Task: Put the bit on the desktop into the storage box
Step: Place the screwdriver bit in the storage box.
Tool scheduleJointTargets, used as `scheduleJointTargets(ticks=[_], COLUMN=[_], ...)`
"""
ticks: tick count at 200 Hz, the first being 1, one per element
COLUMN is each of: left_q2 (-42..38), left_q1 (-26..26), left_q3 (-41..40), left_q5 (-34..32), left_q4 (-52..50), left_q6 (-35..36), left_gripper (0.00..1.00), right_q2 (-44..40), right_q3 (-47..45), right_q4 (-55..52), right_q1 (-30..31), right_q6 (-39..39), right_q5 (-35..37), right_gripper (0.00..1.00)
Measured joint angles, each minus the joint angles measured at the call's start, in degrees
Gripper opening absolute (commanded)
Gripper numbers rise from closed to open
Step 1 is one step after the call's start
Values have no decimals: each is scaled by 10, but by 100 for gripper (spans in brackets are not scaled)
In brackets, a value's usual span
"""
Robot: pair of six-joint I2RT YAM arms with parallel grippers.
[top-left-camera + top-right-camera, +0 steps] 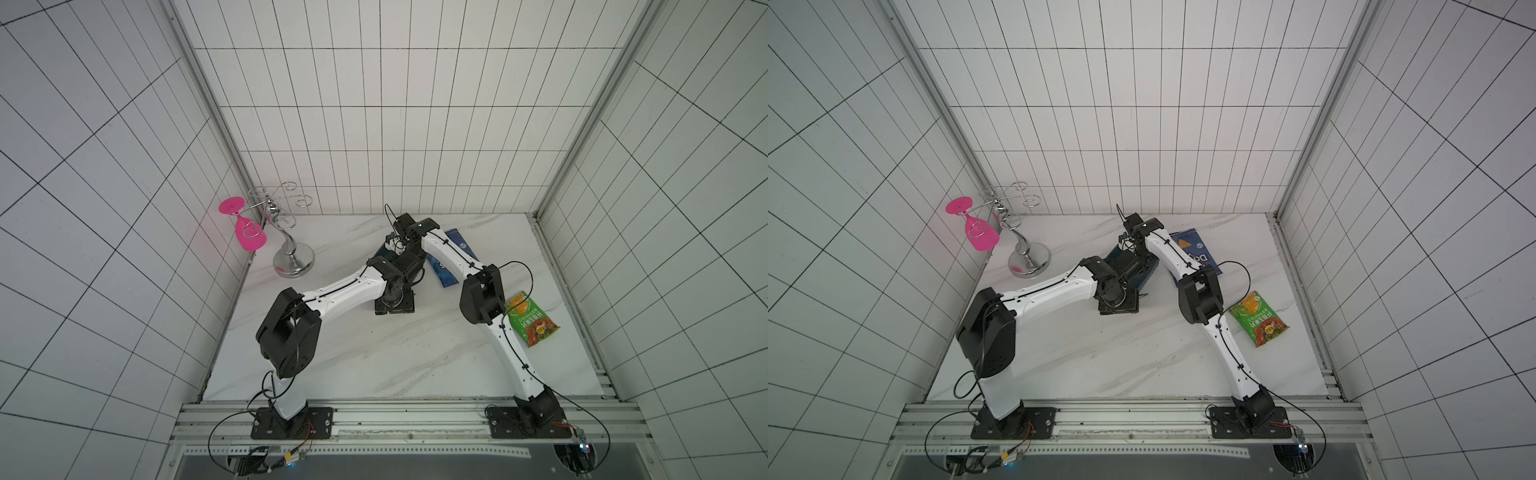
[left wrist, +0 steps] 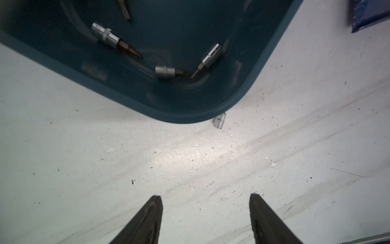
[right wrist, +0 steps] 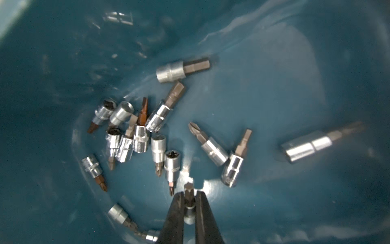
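white tiled walls [image 1: 374, 124] box in the marble-veined desktop [image 1: 374, 357]. top views: storage box [image 1: 1148, 277] sits ~12 o'clock from desktop centre, mostly hidden under both wrists. doritos bag [image 1: 1200, 254] just beside it at 1 o'clock, green snack bag [image 1: 532, 320] at 3, chrome rack [image 1: 293, 259] w/ pink glass [image 1: 249, 237] at 10. left wrist: left gripper [image 2: 204, 195] spread apart, empty, above bare desktop near the box's rounded corner. a silver socket [image 2: 220, 123] lies on the desktop right against that corner, outside the box. right wrist: right gripper [image 3: 189, 196] clamped on a dark bit [image 3: 188, 187] over the box floor, near a heap of loose bits [image 3: 137, 135].
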Motion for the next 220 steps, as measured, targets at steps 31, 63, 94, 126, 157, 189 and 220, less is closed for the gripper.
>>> scheduleJointTargets(ticks=[31,63,94,126,157,189,220], left_q2=[18,37,51,69,90,101,107], left_q1=[-3,-7,-11,-16,-22,-29,-36], left_q3=[11,15,16,29,40,49,58], left_q5=[-4,-17,-35,-54,-67,-89,-110], left_q4=[1,2,2,3,7,8,9], left_q6=[6,12,18,24,31,37,39], left_gripper=[68,67,67,66,64,62,59], right_q2=[3,5,6,6,6,2,-24], right_q3=[0,0,0,0,0,5,14], right_q4=[-1,-2,-2,-2,-1,-1,3], right_q1=[0,0,0,0,0,-1,-7], right_q6=[-2,-4,-6,-10,-12,-12,-11], right_q5=[7,17,20,22,23,23,30], right_gripper=[3,8,17,25,40,48,51])
